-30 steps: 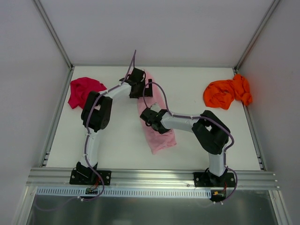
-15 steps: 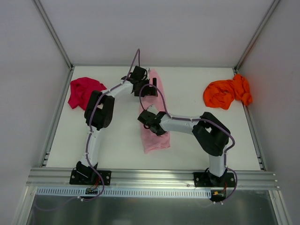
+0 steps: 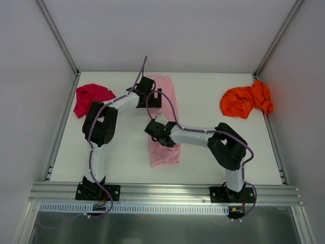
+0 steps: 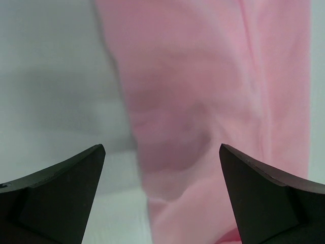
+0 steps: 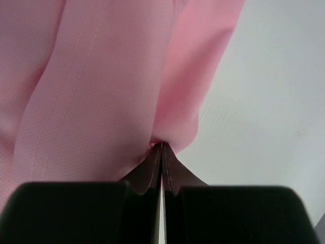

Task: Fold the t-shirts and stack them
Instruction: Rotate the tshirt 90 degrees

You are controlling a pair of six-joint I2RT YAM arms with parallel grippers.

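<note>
Top external view, nearest first: past the aluminium rail (image 3: 162,190) where both arms are bolted, the light pink cloth t-shirt (image 3: 164,154) lies on the white table (image 3: 213,157) as a long narrow strip. It runs from near the rail straight out to the far edge, roughly midway between the side walls.

The right gripper (image 3: 153,128) reaches in from the right and sits low on the middle of that strip. Its wrist camera shows the jaws pressed tight together with a fold of pink cloth pinched at their tips, bare table just to the right of it.

Farther out, the left gripper (image 3: 156,96) hangs over the strip's far end. Its jaws are spread wide with nothing between them, and below them the shirt's left edge meets the table. Whether it touches the cloth I can't tell.

Farthest back, the magenta-red cloth t-shirt (image 3: 91,99) is crumpled by the left wall and the bright orange cloth t-shirt (image 3: 246,101) is bunched against the right wall, both well apart from the pink one.
</note>
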